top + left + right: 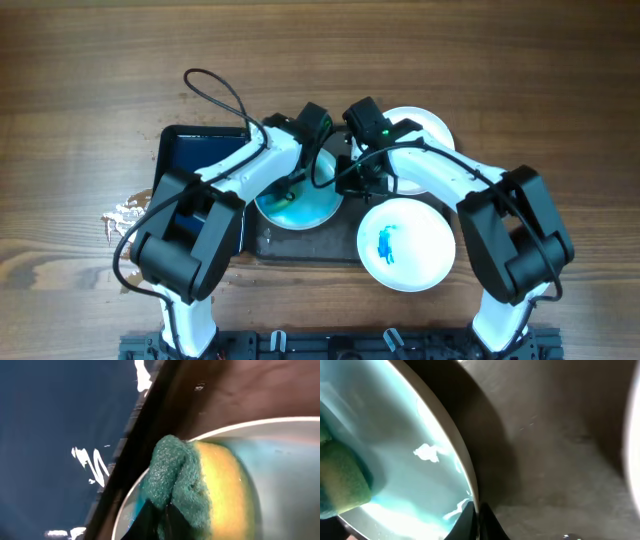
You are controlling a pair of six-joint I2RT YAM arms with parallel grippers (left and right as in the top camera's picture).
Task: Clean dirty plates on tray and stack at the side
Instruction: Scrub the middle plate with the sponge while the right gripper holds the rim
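A white plate [300,208] smeared with blue lies on the dark grey tray [300,248]. My left gripper [161,516] is shut on a green and yellow sponge [195,485], which presses onto this plate [285,460] near its rim. My right gripper [478,512] is shut on the same plate's [395,450] rim, one finger inside and one outside. A second plate [407,243] with a blue smear sits at the front right. A third plate [425,128] shows behind the right arm, partly hidden.
A dark-blue tray [200,152] lies left of the grey tray, right beside the scrubbed plate [45,435]. A shiny wet patch [125,213] marks the wooden table at the left. A black cable [215,90] loops behind the left arm.
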